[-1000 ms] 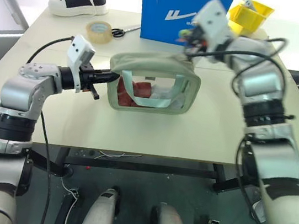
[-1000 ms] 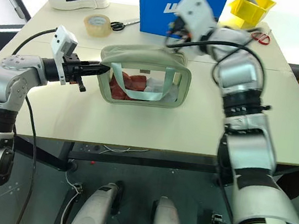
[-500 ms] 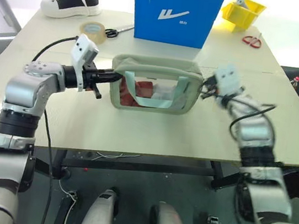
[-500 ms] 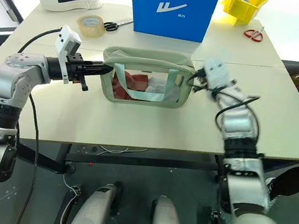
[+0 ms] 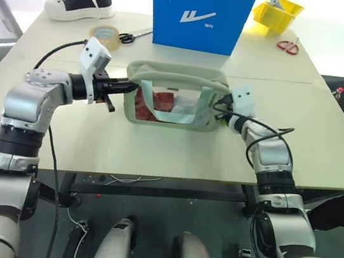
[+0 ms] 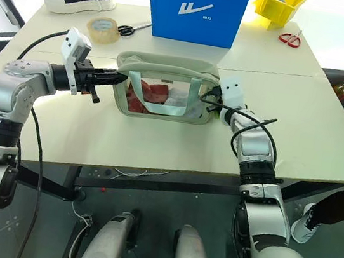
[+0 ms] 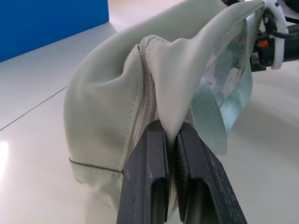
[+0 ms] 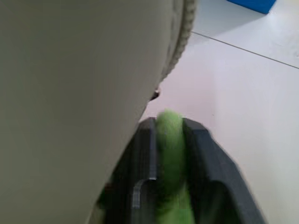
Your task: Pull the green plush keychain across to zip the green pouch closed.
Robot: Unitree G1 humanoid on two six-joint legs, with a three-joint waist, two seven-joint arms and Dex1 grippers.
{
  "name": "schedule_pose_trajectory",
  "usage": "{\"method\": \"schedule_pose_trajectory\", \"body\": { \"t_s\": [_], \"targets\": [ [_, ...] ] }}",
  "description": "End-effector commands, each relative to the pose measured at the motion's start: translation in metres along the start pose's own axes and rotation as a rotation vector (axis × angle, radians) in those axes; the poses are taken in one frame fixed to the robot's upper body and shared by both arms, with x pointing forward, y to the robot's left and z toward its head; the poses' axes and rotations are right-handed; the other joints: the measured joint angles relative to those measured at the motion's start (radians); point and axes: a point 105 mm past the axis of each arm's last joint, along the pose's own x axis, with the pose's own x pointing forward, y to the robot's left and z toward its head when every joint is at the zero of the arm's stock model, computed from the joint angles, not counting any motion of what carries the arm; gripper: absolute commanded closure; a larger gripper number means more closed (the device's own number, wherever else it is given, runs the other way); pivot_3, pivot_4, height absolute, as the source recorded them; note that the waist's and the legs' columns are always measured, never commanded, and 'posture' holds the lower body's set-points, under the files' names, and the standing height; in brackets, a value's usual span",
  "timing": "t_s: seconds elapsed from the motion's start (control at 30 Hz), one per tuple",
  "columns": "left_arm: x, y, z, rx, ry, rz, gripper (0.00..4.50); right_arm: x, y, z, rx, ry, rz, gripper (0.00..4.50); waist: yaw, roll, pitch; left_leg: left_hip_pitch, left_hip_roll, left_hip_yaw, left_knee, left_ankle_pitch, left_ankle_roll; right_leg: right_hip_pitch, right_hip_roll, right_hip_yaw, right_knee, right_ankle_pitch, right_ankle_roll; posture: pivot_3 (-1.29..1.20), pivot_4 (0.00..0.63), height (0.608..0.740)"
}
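- Pale cream desk (image 5: pixel 157 146) stands under bright light, carrying the pouch at its middle and several loose things along its far side.
- Pale sage-green rectangular fabric pouch (image 5: pixel 175 97) with a clear plastic window stands upright at the desk's centre, red contents showing through the window and a light strap handle hanging across its front.
- Left gripper (image 5: pixel 128 86) reaches in level from the left; its two black fingers (image 7: pixel 145 182) are pressed narrow on a fold of fabric at the pouch's left end, right beside the zipper seam.
- Right gripper (image 6: pixel 212 104) sits at the pouch's right end, touching or just beside it.
- Small lime-green fuzzy plush keychain (image 8: pixel 170 163) lies between the right gripper's two black fingers, which stand close on either side of it, next to the pouch's end wall.
- Large blue box (image 5: pixel 201 11) with a white logo stands behind the pouch.
- Black-and-white sneaker (image 5: pixel 81 2), a roll of clear tape (image 5: pixel 105 33) and black-handled scissors (image 5: pixel 137 34) lie at the far left.
- Yellow bin (image 5: pixel 278 12) and red-handled scissors (image 5: pixel 288 45) sit at the far right.
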Motion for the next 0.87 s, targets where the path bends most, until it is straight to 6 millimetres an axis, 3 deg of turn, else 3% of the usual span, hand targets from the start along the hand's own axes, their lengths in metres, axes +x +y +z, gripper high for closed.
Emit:
{"method": "schedule_pose_trajectory", "body": {
  "t_s": [0.03, 0.13, 0.17, 0.27, 0.37, 0.57, 0.6, 0.87],
  "targets": [
    [-0.009, 0.001, 0.015, 0.054, -0.044, 0.022, 4.5, -0.014, -0.015, 0.044, -0.01, -0.114, 0.053, 1.91, 0.001, 0.0, 0.0, 0.0, 0.0, 0.0, 0.0, 0.0, 0.0, 0.0, 0.0, 0.0, 0.0, 0.0, 0.0, 0.0, 0.15, 0.74],
    [-0.01, 0.001, 0.015, 0.057, -0.041, 0.025, 4.5, -0.027, -0.028, 0.057, -0.05, -0.126, 0.109, 0.29, 0.002, 0.0, 0.0, 0.0, 0.0, 0.0, 0.0, 0.0, 0.0, 0.0, -0.001, 0.0, 0.0, 0.0, 0.0, 0.0, 0.15, 0.74],
    [-0.011, 0.001, 0.015, 0.058, -0.041, 0.025, 4.5, -0.036, -0.033, 0.063, -0.082, -0.131, 0.158, 0.04, 0.003, 0.0, 0.0, 0.0, 0.0, 0.0, 0.0, 0.0, 0.0, 0.0, -0.001, 0.0, -0.001, 0.0, 0.0, 0.0, 0.15, 0.74],
    [-0.012, 0.001, 0.017, 0.051, -0.047, 0.016, 4.5, -0.06, -0.045, 0.078, -0.145, -0.139, 0.269, 0.04, 0.004, 0.0, 0.0, -0.001, 0.0, 0.0, 0.0, 0.0, 0.0, 0.0, -0.001, 0.0, -0.001, 0.0, 0.0, 0.0, 0.15, 0.74],
    [-0.017, -0.003, 0.022, 0.033, -0.064, -0.018, 3.4, -0.082, -0.043, 0.085, -0.197, -0.131, 0.41, 0.0, 0.003, 0.0, 0.0, -0.001, 0.0, 0.001, 0.0, 0.0, 0.0, 0.0, -0.001, 0.0, -0.002, 0.0, 0.0, 0.0, 0.15, 0.74],
    [-0.047, 0.004, 0.041, -0.027, -0.112, -0.015, 0.32, -0.109, -0.023, 0.096, -0.231, -0.129, 0.596, 0.0, -0.006, 0.001, 0.0, 0.0, 0.002, 0.001, -0.001, -0.001, 0.0, -0.001, 0.0, 0.0, -0.002, 0.0, 0.0, 0.0, 0.15, 0.74],
    [-0.054, 0.006, 0.043, -0.033, -0.107, -0.006, 0.07, -0.112, -0.019, 0.099, -0.225, -0.137, 0.619, 0.0, -0.005, 0.001, 0.0, 0.0, 0.002, 0.001, -0.001, -0.001, 0.0, -0.001, 0.0, 0.0, -0.002, 0.0, 0.0, 0.0, 0.15, 0.74],
    [-0.093, 0.01, 0.059, -0.013, -0.119, 0.08, 0.07, -0.121, 0.0, 0.113, -0.186, -0.203, 0.621, 0.0, 0.007, 0.001, 0.001, -0.001, 0.002, -0.001, 0.0, -0.001, 0.0, 0.0, -0.005, 0.0, -0.003, 0.0, 0.0, 0.0, 0.15, 0.74]
  ]
}}
